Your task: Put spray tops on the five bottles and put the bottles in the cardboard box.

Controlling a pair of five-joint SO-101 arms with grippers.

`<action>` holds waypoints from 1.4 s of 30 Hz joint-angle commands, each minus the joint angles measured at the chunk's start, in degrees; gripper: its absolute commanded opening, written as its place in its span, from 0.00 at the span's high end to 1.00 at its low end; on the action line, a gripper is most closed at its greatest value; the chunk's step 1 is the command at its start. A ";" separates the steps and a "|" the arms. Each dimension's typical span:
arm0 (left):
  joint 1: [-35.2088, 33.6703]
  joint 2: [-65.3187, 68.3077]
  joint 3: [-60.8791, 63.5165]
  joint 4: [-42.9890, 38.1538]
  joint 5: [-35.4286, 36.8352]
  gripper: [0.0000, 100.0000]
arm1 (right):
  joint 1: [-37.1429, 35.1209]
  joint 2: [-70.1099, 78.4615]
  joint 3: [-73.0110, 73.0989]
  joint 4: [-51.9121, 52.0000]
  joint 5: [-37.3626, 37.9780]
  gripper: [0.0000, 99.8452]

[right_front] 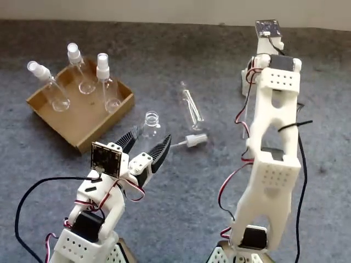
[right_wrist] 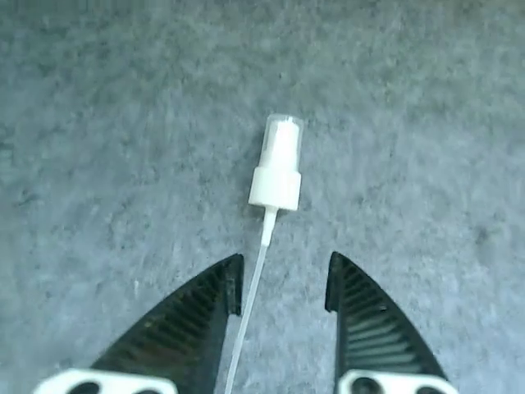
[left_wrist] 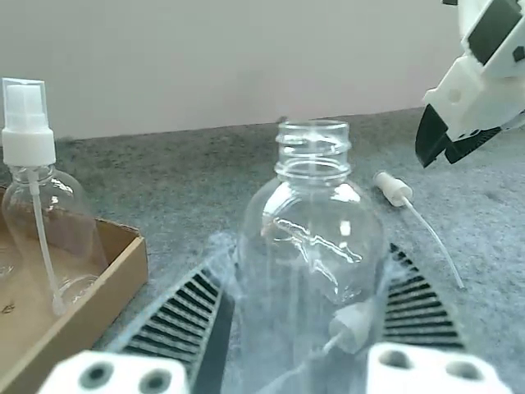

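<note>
My left gripper [right_front: 151, 135] is shut on an open-necked clear bottle [right_front: 151, 124] that is held upright above the carpet; in the left wrist view the bottle [left_wrist: 312, 246] sits between both fingers. My right gripper [right_wrist: 285, 258] hangs open just above a loose spray top [right_wrist: 276, 176] whose thin tube runs between its fingers. Another spray top [right_front: 194, 141] lies right of the held bottle. A second clear bottle [right_front: 192, 107] lies on its side behind it. The cardboard box [right_front: 55, 127] holds three capped bottles [right_front: 108, 85].
The right arm [right_front: 271, 164] stretches up the right side of the table and covers the carpet under it. In the left wrist view the right gripper [left_wrist: 447, 144] hangs near a spray top [left_wrist: 394, 189]. The box edge [left_wrist: 90, 304] is close beside my left gripper.
</note>
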 commanded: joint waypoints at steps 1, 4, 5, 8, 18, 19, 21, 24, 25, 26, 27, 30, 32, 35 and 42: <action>0.31 -0.40 1.27 0.09 0.26 0.88 | -1.19 6.55 -14.90 -1.01 0.44 0.84; 0.31 -0.40 1.27 0.18 0.26 0.88 | -1.80 14.29 -23.69 -2.51 0.44 0.84; 0.31 -0.40 1.27 0.18 0.26 0.88 | -2.33 16.57 -26.15 -2.77 0.44 0.84; 0.31 -0.31 1.27 0.18 0.26 0.88 | -3.38 22.37 -32.48 -3.03 0.44 0.84; 0.31 -0.22 1.27 0.18 -0.53 0.88 | -2.77 27.47 -37.67 -6.64 0.44 0.84; 0.31 -0.22 1.27 0.18 -1.93 0.88 | -2.15 27.38 -37.67 -6.64 0.44 0.84; 0.31 -0.22 1.27 0.18 -4.92 0.88 | -1.54 27.47 -37.67 -6.64 0.62 0.84; 0.75 -0.22 1.27 1.14 -6.68 0.88 | -1.01 27.74 -36.70 -6.64 0.70 0.84; 0.84 -0.22 1.27 2.20 -6.77 0.88 | -0.84 28.18 -35.56 -6.64 0.70 0.84; 0.92 -0.31 1.27 2.81 -6.86 0.88 | -0.75 28.62 -34.42 -6.81 0.70 0.84; 0.92 -0.31 1.27 2.81 -6.86 0.88 | -0.66 29.05 -33.36 -7.60 0.70 0.84; 0.84 -0.31 1.27 2.90 -6.86 0.88 | -0.22 30.29 -30.81 -10.24 0.70 0.84; 0.84 -0.31 1.27 2.90 -6.86 0.88 | -0.22 30.64 -30.11 -10.59 0.70 0.84; 0.84 -0.31 1.27 2.90 -6.86 0.88 | -0.13 30.55 -30.46 -10.42 0.79 0.84; 0.84 -0.31 1.27 2.90 -6.86 0.88 | -0.13 30.55 -30.29 -10.24 5.45 0.97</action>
